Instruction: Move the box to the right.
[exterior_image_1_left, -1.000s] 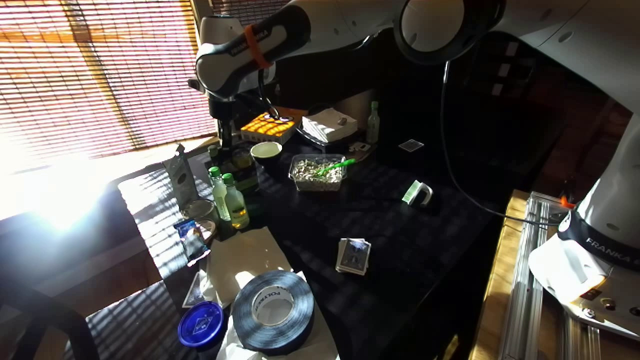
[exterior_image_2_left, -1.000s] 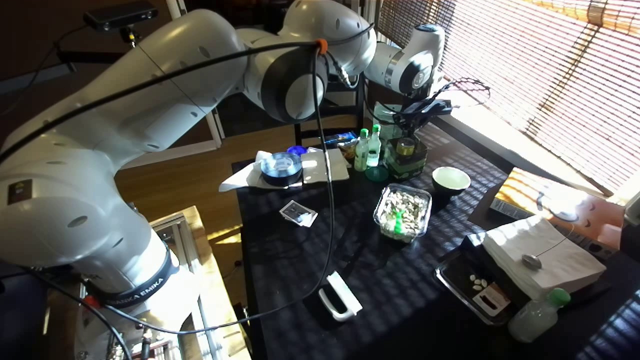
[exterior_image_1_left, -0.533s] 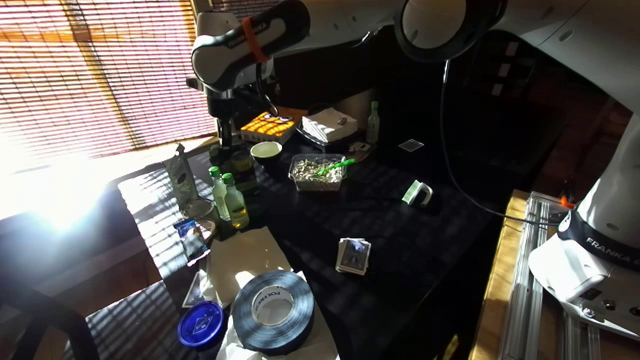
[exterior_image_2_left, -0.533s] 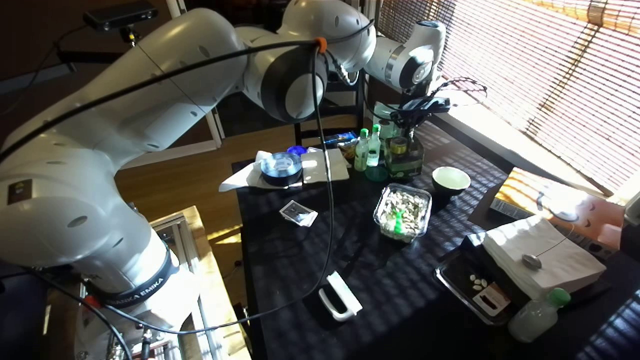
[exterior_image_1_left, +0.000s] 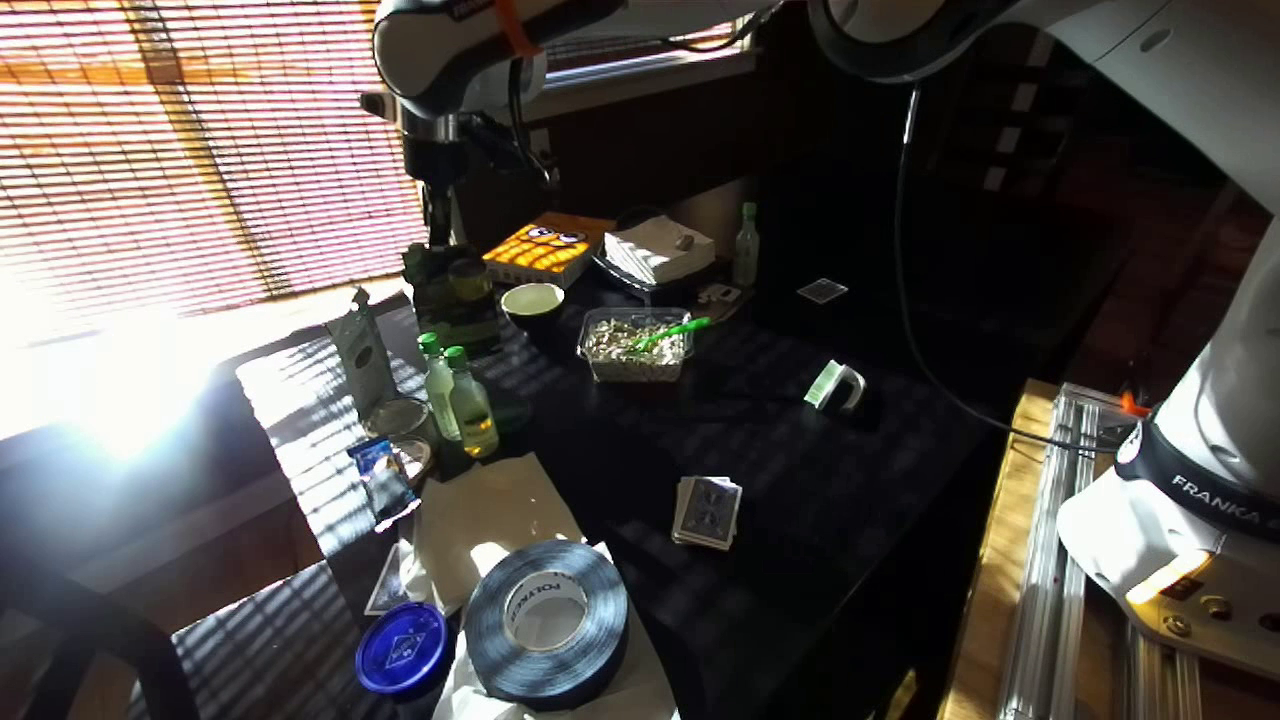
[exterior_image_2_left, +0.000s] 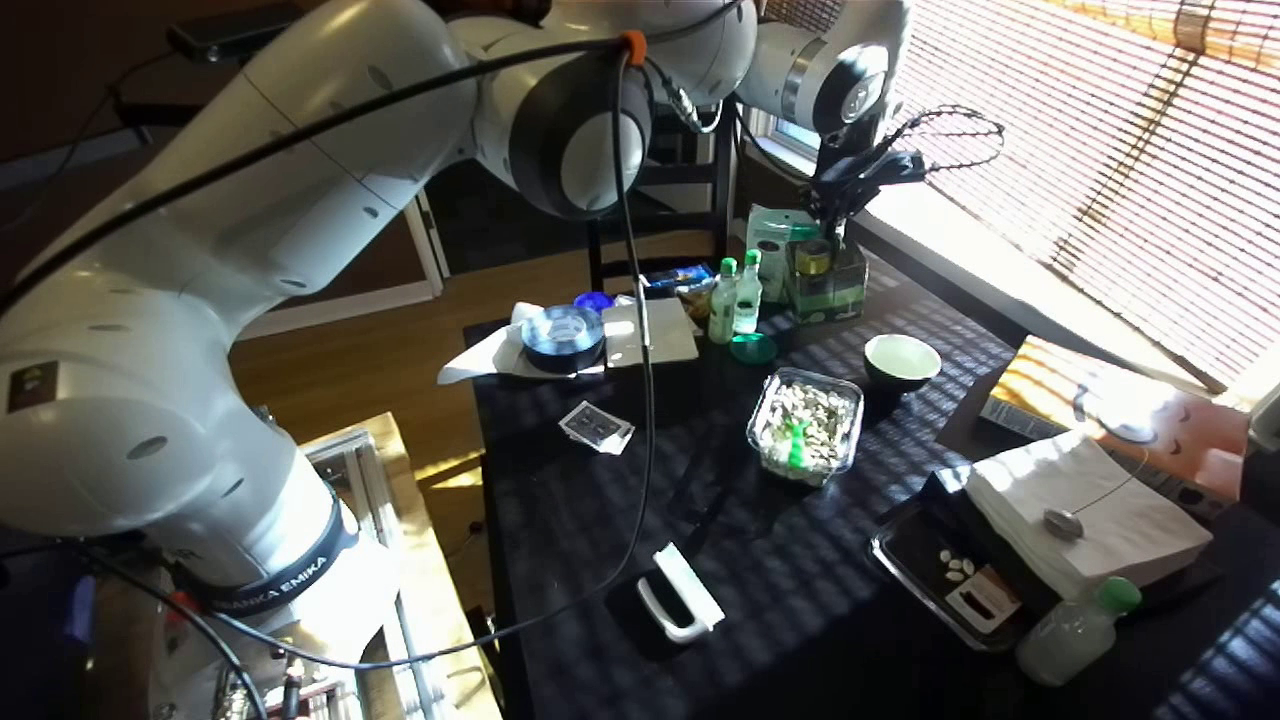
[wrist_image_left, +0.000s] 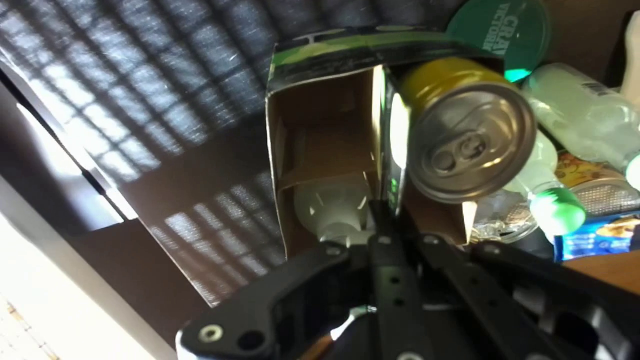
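1. Across the dark bench (exterior_image_2_left: 800, 560) lie bars of sunlight; a slatted blind (exterior_image_2_left: 1130, 150) hangs beyond its far edge.
2. From its base beside the bench the robot arm (exterior_image_2_left: 590, 160) rises, bends at the elbow and reaches out high towards the blind; its wrist is turned downward over the box (exterior_image_2_left: 832, 292); the top of the arm is cropped in both exterior views.
3. Near the blind, the box is upright or nearly so; its base seems to hang clear of the bench; its outside is printed in black and green; its top gapes, showing bare brown cardboard split into compartments by a central wall.
4. Pointing down into it, the gripper (wrist_image_left: 392, 215) has its fingers drawn together, pinching that central wall.
5. Two green-capped bottles (exterior_image_2_left: 722, 312) stand near the box; a pale bottle (wrist_image_left: 332, 205) sits inside it, left of the wall in the wrist view.
6. Right of the wall, also inside the box, is a yellow can (wrist_image_left: 470, 145) with a silver, ring-pull top.
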